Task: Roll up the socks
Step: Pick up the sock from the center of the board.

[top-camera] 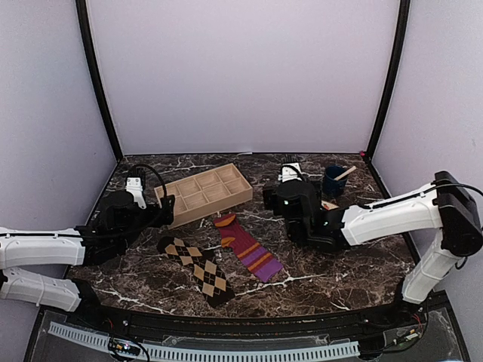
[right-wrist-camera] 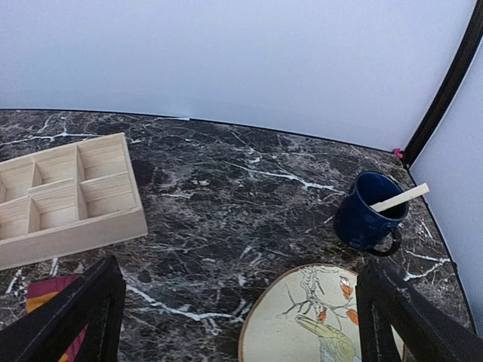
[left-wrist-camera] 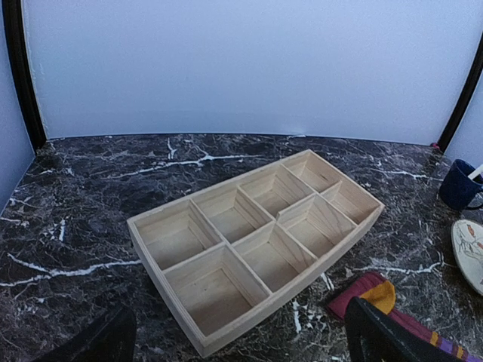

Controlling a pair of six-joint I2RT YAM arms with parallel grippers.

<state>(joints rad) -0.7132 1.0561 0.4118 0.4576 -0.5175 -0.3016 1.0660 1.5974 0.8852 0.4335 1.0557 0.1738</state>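
Two socks lie flat on the marble table. A brown argyle sock (top-camera: pixel 198 268) lies front centre-left. A maroon sock (top-camera: pixel 249 247) with orange and purple stripes lies beside it to the right; its toe end shows in the left wrist view (left-wrist-camera: pixel 370 292) and at the right wrist view's lower left (right-wrist-camera: pixel 41 296). My left gripper (top-camera: pixel 167 209) is open and empty, hovering by the wooden tray's left end, left of the socks. My right gripper (top-camera: pixel 270 194) is open and empty, behind the maroon sock.
A wooden compartment tray (top-camera: pixel 204 193) stands at the back, also in the left wrist view (left-wrist-camera: pixel 256 234). A blue mug (right-wrist-camera: pixel 368 212) with a wooden stick and a bird-painted plate (right-wrist-camera: pixel 317 317) stand back right. The mug shows from above (top-camera: pixel 333 181).
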